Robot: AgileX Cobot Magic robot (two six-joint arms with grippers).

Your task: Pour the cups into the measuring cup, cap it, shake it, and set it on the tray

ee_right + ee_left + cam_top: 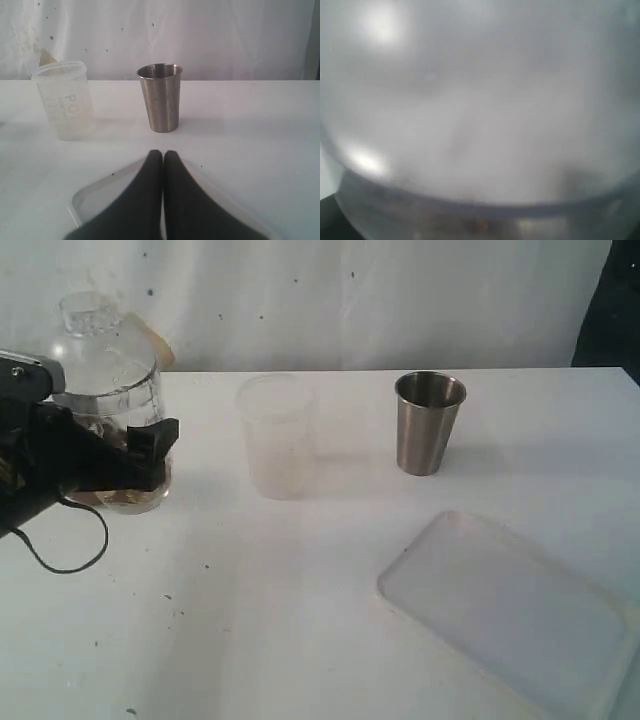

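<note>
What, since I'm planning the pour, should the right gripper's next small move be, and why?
Probably open the shut right gripper and ease toward the steel tumbler: it stands upright, ungripped, straight ahead, while the left gripper holds the measuring cup.

**White Table, Speckled Backdrop**

A white table (300, 620) is filling the lower scene, its top carrying a few small dark flecks. Behind it a white backdrop (350, 300) is hanging (creased like sheeting and dotted with dark specks). A dark patch (612, 300) is showing at its right edge in the exterior view. Soft light is casting faint, blurred shadows across the tabletop.
</note>
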